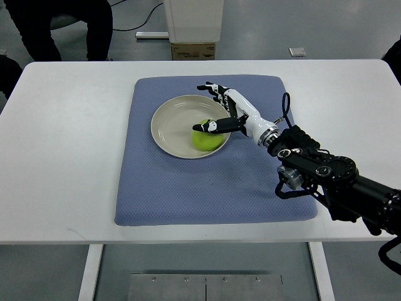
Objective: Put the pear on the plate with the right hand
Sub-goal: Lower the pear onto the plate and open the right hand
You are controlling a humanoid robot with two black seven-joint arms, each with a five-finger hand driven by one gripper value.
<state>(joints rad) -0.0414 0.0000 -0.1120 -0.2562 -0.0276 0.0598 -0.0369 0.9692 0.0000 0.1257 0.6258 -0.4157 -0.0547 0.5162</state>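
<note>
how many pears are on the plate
1. The pear lies in the plate, toward its right near edge, with the right hand over it. None looks hidden.

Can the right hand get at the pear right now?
Probably yes: the right hand is already over the plate, thumb on the pear, with nothing between them.

We take this for a lab or test room. We see a plain white table [62,157] on a smooth grey floor [263,31], with a blue mat [188,194] laid out as a work area. Cables [135,19] trail across the floor, a white cabinet [193,19] stands on a cardboard box [193,51], and a person [56,25] sits behind the table.
</note>
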